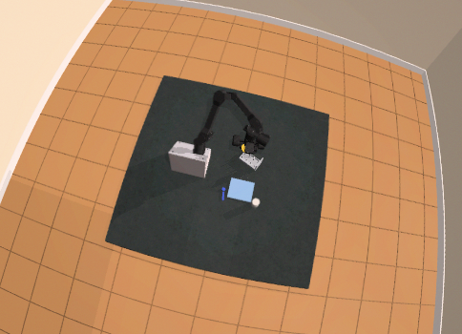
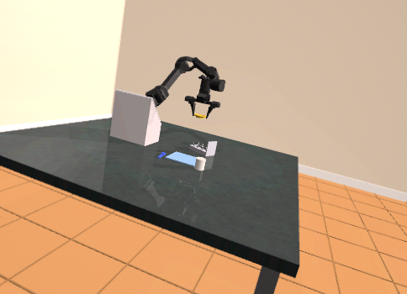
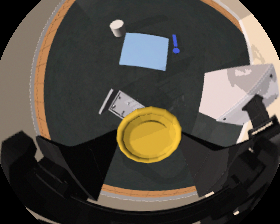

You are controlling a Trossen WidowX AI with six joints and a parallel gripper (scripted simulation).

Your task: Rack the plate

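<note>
Jaws of the gripper (image 1: 246, 149) (image 2: 200, 114) (image 3: 149, 142) set wide, closed on the yellow plate (image 1: 243, 148) (image 2: 199, 116) (image 3: 149, 135). Plate held roughly level, above the table (image 1: 267, 244) (image 2: 235, 207) (image 3: 86, 65). Dish rack (image 1: 250, 160) (image 2: 211, 149) (image 3: 125, 104) unfilled by it. Blue mat (image 1: 241, 190) (image 2: 182, 158) (image 3: 144, 51) beside white cup (image 1: 256, 202) (image 2: 200, 164) (image 3: 117, 28).

The arm (image 1: 213, 116) (image 2: 170, 78) is black — slim links, chunky rounded joints — with dark, tapering fingers (image 2: 192, 109).
</note>
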